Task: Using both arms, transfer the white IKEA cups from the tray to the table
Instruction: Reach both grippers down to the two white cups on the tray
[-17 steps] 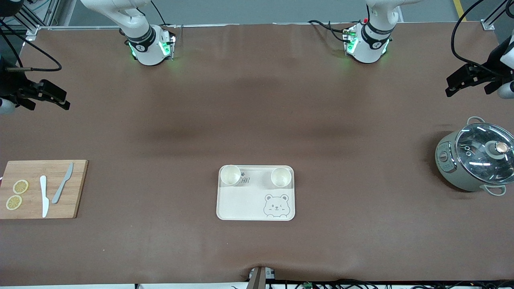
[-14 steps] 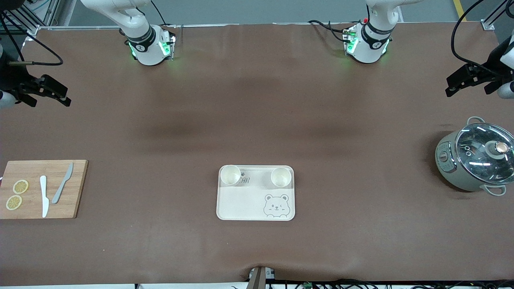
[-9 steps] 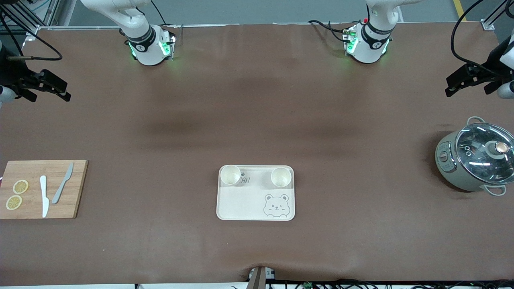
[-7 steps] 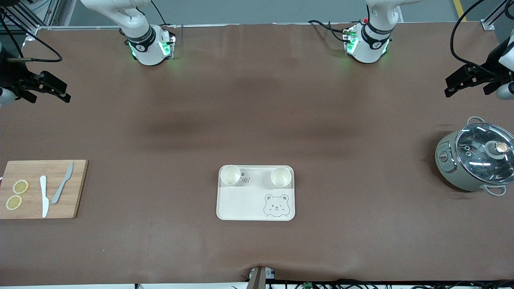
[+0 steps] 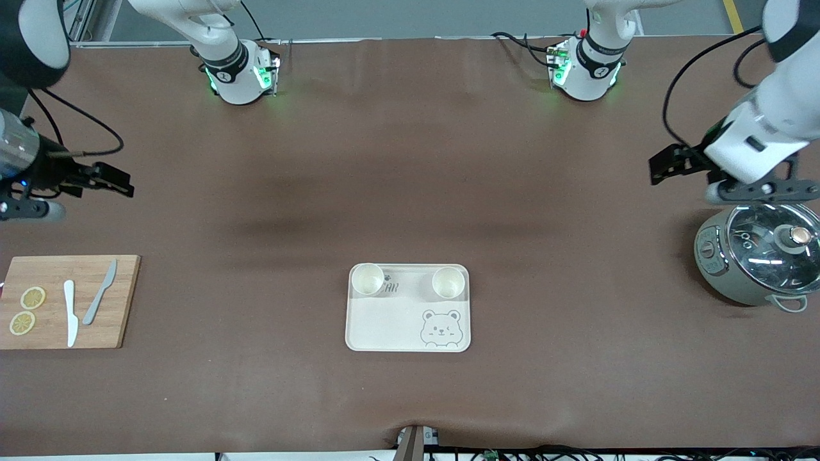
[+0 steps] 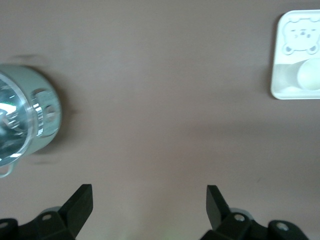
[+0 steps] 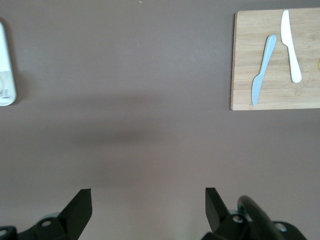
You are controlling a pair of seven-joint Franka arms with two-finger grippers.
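Two white IKEA cups (image 5: 368, 280) (image 5: 448, 282) stand upright on a cream bear tray (image 5: 384, 326), along its edge farthest from the front camera. One cup (image 6: 309, 75) and the tray (image 6: 280, 75) also show in the left wrist view. My left gripper (image 5: 663, 165) is open and empty, in the air over bare table beside the pot; its own view shows it (image 6: 148, 200) wide open. My right gripper (image 5: 118, 180) is open and empty over bare table at the right arm's end, wide open in its own view (image 7: 148, 200).
A grey-green pot with a glass lid (image 5: 759, 256) stands at the left arm's end. A wooden cutting board (image 5: 70, 301) with two knives and lemon slices lies at the right arm's end. The tray's edge (image 7: 5, 65) shows in the right wrist view.
Both arms have swung in from the table's ends toward the middle. The left gripper now hangs beside the pot. The cups and tray have not moved.
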